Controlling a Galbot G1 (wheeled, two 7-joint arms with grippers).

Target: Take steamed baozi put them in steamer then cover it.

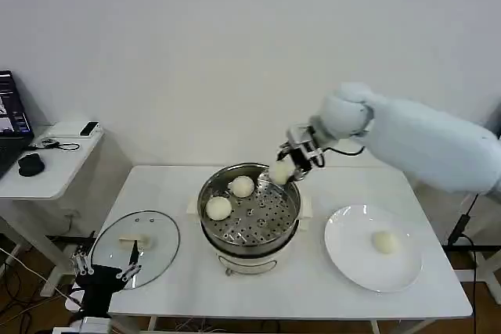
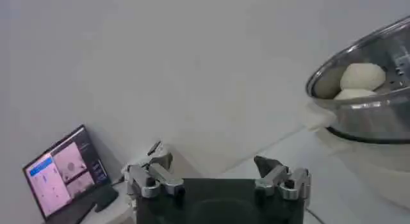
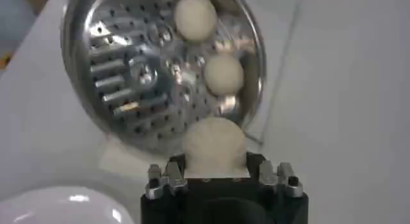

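The steamer point(image 1: 250, 213) stands in the middle of the white table point(image 1: 313, 287), its perforated tray bare except for two steamed baozi: one toward the back point(image 1: 243, 186) and one nearer my left side point(image 1: 218, 208). In my right wrist view the same two buns point(image 3: 195, 16) point(image 3: 223, 74) lie on the holed metal, apart from each other.

A third baozi point(image 1: 279, 171) is in my right gripper point(image 1: 291, 163), fingers clamped on its sides. I hold it in the air over the steamer's back right rim, above the tray and not touching it. In the right wrist view this bun point(image 3: 214, 146) sits between my fingers point(image 3: 165, 180), with the edge of the pot just behind it.

The fourth baozi point(image 1: 384, 242) lies alone on the flat white plate point(image 1: 348, 260), which rests on the table to the right of the steamer, near it but not touching.

The cover point(image 1: 137, 246) lies flat on the table to the left of the steamer, handle up, close to the table's front left corner. My left gripper point(image 1: 102, 271) is held high above the table near that corner, fingers spread apart and empty; in the left wrist view the two fingers point(image 2: 152, 178) stand wide, and the steamer point(image 2: 365, 110) shows with buns inside.

Off to the left, a small side table point(image 1: 47, 174) carries a laptop point(image 1: 12, 127) and a mouse point(image 1: 30, 164).
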